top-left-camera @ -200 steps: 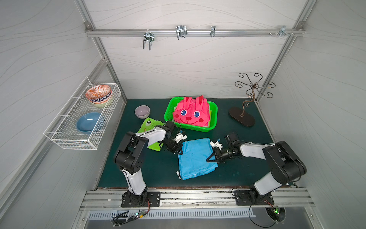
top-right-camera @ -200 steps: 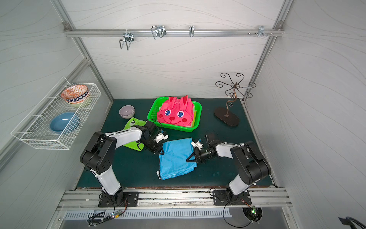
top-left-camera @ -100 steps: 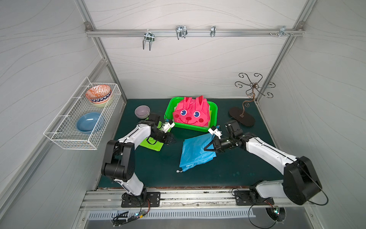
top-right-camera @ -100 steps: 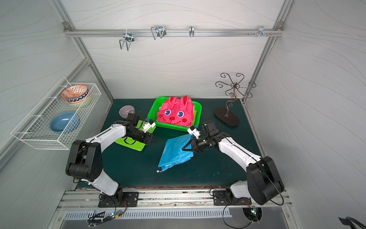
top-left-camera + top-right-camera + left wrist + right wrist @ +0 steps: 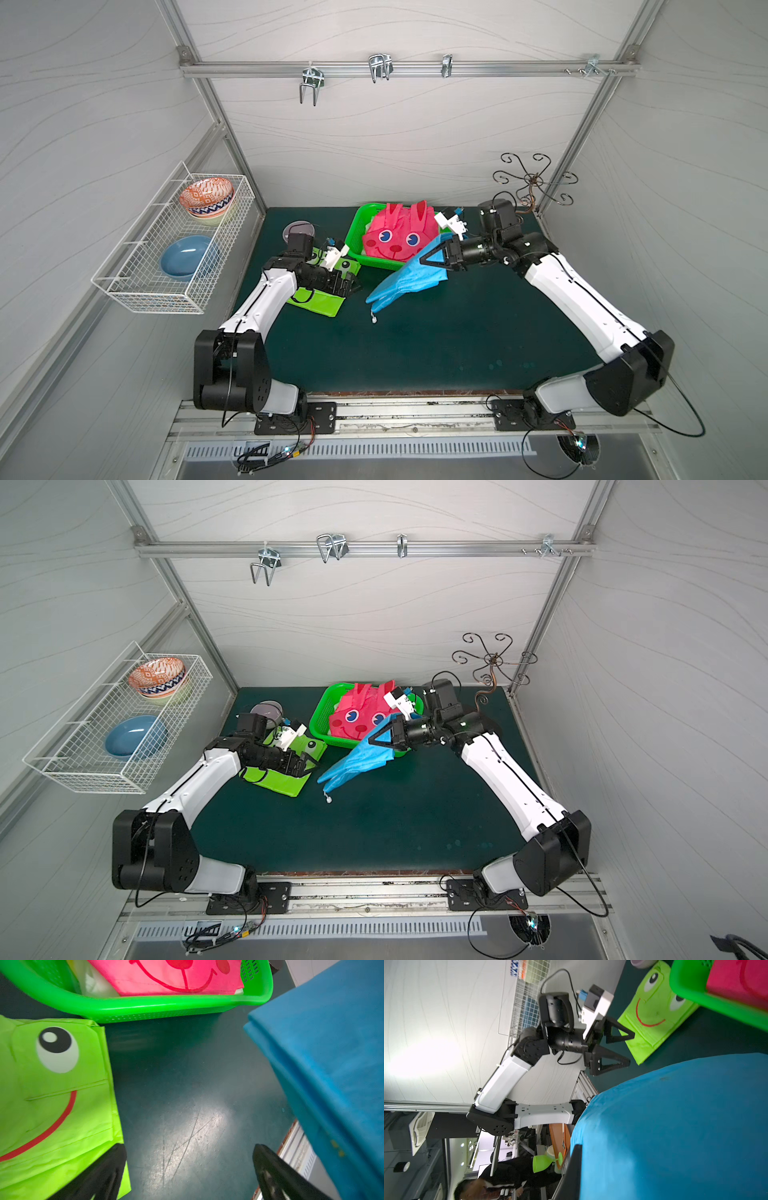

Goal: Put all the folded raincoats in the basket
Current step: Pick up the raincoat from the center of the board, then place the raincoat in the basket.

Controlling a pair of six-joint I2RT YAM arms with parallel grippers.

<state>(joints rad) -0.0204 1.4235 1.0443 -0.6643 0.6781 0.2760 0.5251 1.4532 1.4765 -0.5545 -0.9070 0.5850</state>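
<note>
- In both top views, the right claw (image 5: pixel 428 261) (image 5: pixel 375 740) is clamped on the upper edge of the folded blue raincoat (image 5: pixel 399 282) (image 5: pixel 353 763). The raincoat is lifted off the green bench (image 5: pixel 436 345) and sags down and away from the grip.
- The blue raincoat hangs just in front of the bright green basket (image 5: pixel 355 227) (image 5: pixel 317 722), at its near corner, and is not inside it. A white toggle dangles from its lowest corner; whether that touches the bench cannot be told.
- A pink raincoat (image 5: pixel 395 239) with a rabbit face fills the basket.
- The left claw (image 5: pixel 350 286) (image 5: pixel 309 764) stands wide open and holds nothing. It is low over a frog-faced green raincoat (image 5: pixel 318 301) that lies flat on the bench beside the basket.
- Left wrist view: two black fingertips (image 5: pixel 108 1167) stand far apart with bare bench (image 5: pixel 176 1095) between them. The frog-faced green raincoat (image 5: pixel 52 1084) lies under one fingertip. The basket (image 5: pixel 145 1005) rim lies ahead with the pink raincoat (image 5: pixel 166 976) inside, and the blue raincoat (image 5: pixel 332 1053) hangs close to the basket's corner.
- Right wrist view: the blue raincoat (image 5: pixel 675 1126) fills most of the frame, with one black finger (image 5: pixel 574 1169) pressed against its edge. Beyond it the left claw (image 5: pixel 631 1048) shows spread jaws over the frog-faced green raincoat (image 5: pixel 654 1012), next to the basket (image 5: pixel 691 991).
</note>
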